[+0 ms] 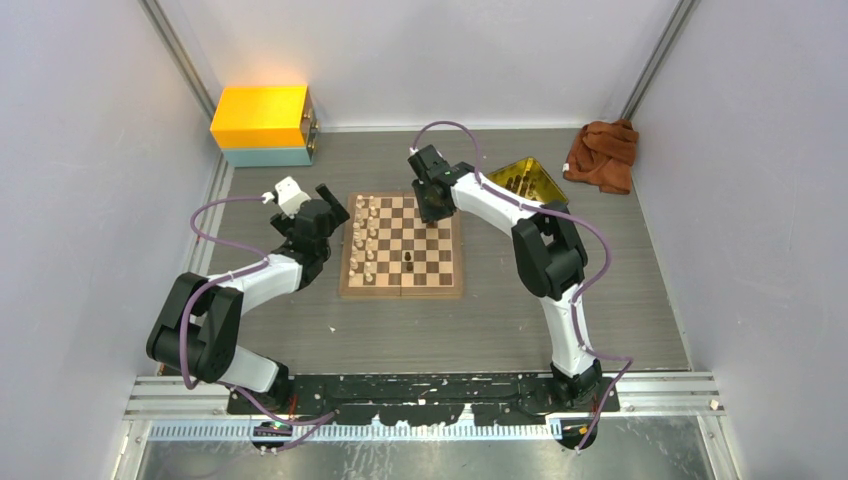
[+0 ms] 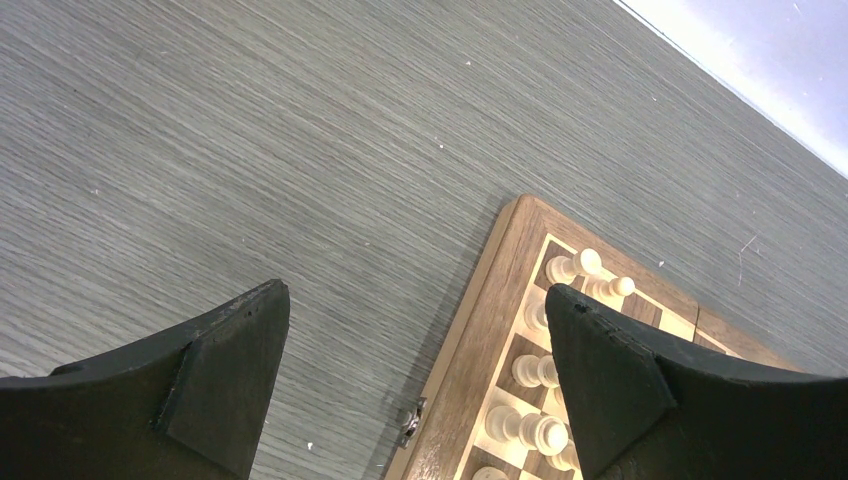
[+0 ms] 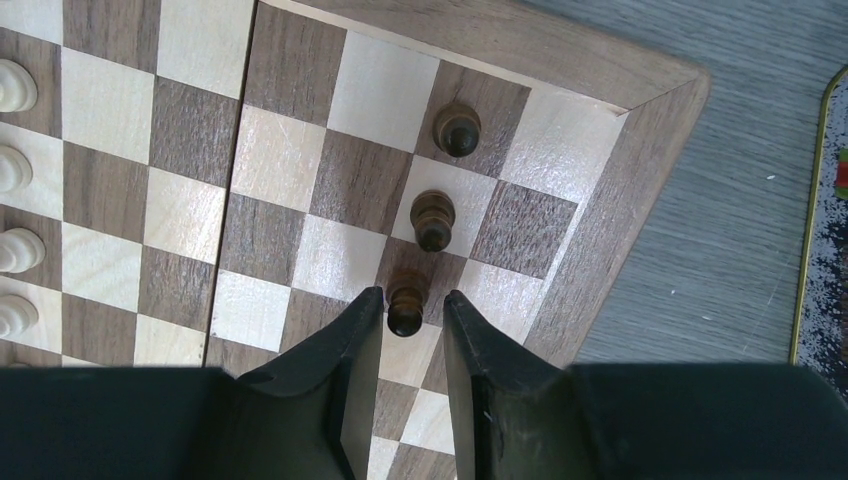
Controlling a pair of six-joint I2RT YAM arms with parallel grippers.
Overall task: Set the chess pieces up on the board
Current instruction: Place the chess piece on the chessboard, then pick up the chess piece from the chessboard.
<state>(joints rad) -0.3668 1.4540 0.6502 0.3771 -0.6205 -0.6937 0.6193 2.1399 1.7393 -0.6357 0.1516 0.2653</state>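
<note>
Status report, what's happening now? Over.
Left gripper open, empty, beside board. Right gripper open, straddling dark piece near board corner. Nothing blocking.

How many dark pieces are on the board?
5. Three line the board's right side: far piece, middle piece, near piece inside the right gripper. Two pieces stand close together mid-board. Others may be hidden.

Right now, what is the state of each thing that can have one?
Board: opened flat on the table.
Pale pieces: upright, two rows along the board's left side.
Dark pieces: three upright in a line by the right edge, two close together mid-board.
Left gripper: open wide, empty, over the table.
Right gripper: open, fingers either side of one dark piece, not squeezing.
Tray: some dark pieces inside.
Cloth: crumpled.
</note>
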